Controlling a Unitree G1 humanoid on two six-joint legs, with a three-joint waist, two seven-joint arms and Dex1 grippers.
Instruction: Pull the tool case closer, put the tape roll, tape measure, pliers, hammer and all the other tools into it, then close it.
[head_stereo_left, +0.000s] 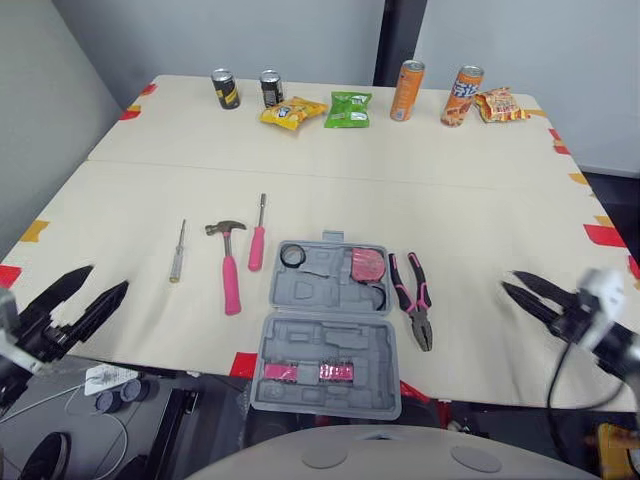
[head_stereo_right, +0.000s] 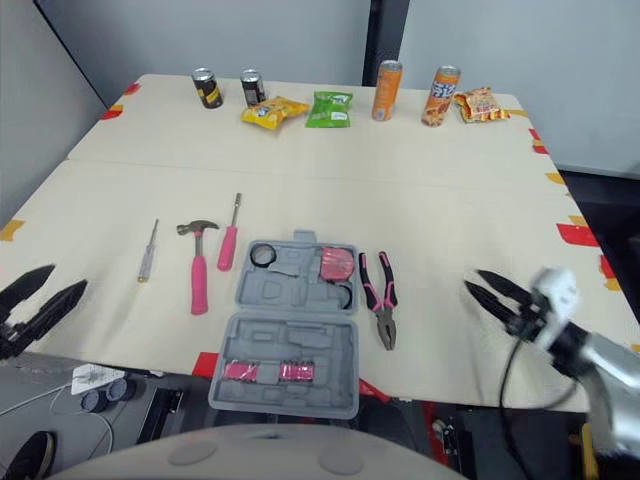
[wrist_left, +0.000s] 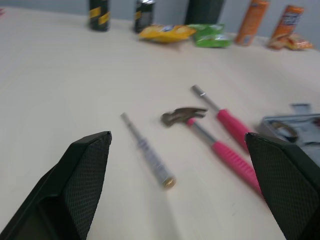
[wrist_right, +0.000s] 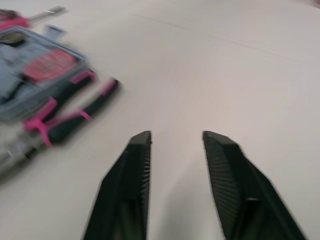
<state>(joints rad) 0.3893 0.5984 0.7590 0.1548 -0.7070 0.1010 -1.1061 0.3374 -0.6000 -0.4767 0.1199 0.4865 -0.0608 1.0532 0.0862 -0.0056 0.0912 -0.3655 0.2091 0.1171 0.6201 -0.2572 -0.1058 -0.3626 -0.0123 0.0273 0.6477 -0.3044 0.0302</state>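
Desk (head_stereo_left: 450, 200): pale, wide, with red and orange tape marks along its edges
Tool case (head_stereo_left: 328, 330): grey, lying open at the near edge of the desk, about midway between the two arms; its nearer half overhangs the desk edge
Tape roll (head_stereo_left: 292, 257): small black ring in the far left corner of the case's far half
Tape measure (head_stereo_left: 368, 266): pinkish red, round, in the far right part of the same half
Bit strip (head_stereo_left: 308, 372): pink row set in the nearer half of the case
Pliers (head_stereo_left: 414, 300): black and pink handles, flat on the desk just right of the case, nose pointing to the near edge
Hammer (head_stereo_left: 229, 268): pink handle, metal head at the far end, on the desk left of the case
Pink screwdriver (head_stereo_left: 258, 240): between the hammer and the case, shaft pointing away
Slim screwdriver (head_stereo_left: 177, 253): silvery, left of the hammer, apart from it
Left gripper (head_stereo_left: 105, 278): at the near left edge of the desk, well apart from the tools, jaws spread wide and holding nothing
Right gripper (head_stereo_left: 510, 281): over the near right of the desk, right of the pliers and apart from them, jaws parted and holding nothing
Far edge: two dark cans (head_stereo_left: 225, 88), two orange cans (head_stereo_left: 407, 90), and yellow (head_stereo_left: 293, 112), green (head_stereo_left: 349, 109) and orange (head_stereo_left: 500, 105) snack bags
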